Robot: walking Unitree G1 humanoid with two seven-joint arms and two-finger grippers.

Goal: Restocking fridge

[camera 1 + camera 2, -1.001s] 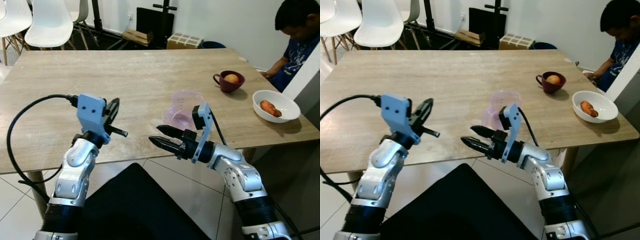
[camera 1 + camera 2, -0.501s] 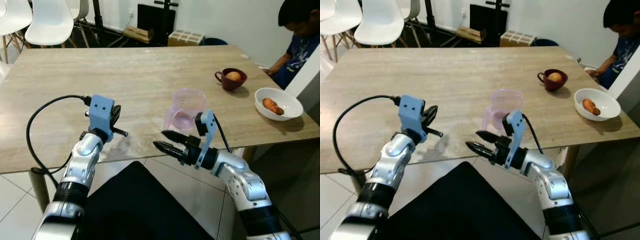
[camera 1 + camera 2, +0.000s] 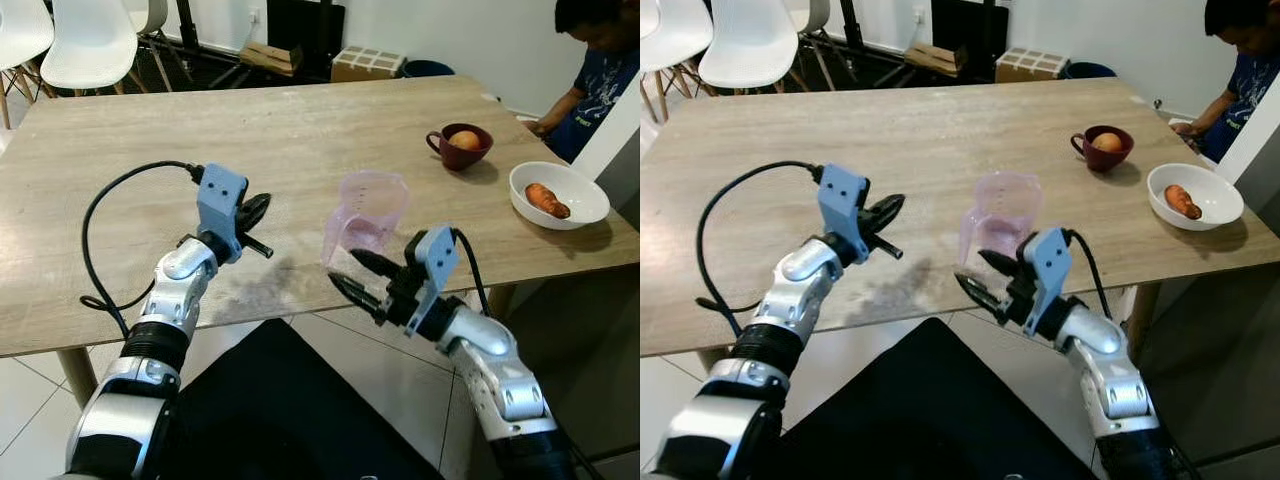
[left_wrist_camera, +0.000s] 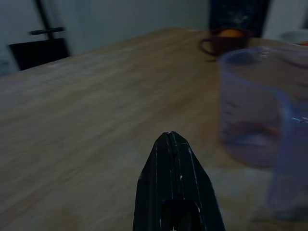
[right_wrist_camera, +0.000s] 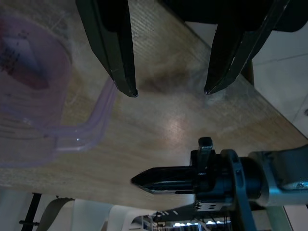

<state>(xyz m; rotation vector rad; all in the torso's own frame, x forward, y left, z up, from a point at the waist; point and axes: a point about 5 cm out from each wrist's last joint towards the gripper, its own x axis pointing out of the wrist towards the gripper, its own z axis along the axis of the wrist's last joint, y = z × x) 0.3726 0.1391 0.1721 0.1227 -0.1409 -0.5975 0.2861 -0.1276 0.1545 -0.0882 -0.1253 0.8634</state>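
Note:
A translucent pink measuring jug (image 3: 366,208) stands on the wooden table (image 3: 200,120) near its front edge, with its handle (image 5: 94,124) towards me. My right gripper (image 3: 341,265) is open at the table's edge, just before the jug on the handle side, with nothing between its fingers. In the right wrist view the handle lies close beside one fingertip (image 5: 126,82). My left gripper (image 3: 260,202) is shut and empty, raised over the table left of the jug and pointing past it, to its left. The left wrist view looks along the shut fingers (image 4: 172,163) past the jug (image 4: 260,106).
A maroon cup (image 3: 460,146) holding an orange fruit and a white bowl (image 3: 575,210) with an orange vegetable stand at the table's right. A person (image 3: 598,55) sits at the far right corner. White chairs (image 3: 85,45) and boxes stand behind the table.
The camera has moved closer to the table. My right gripper has moved right and down by the jug's handle side. My left gripper has reached out over the table towards the jug.

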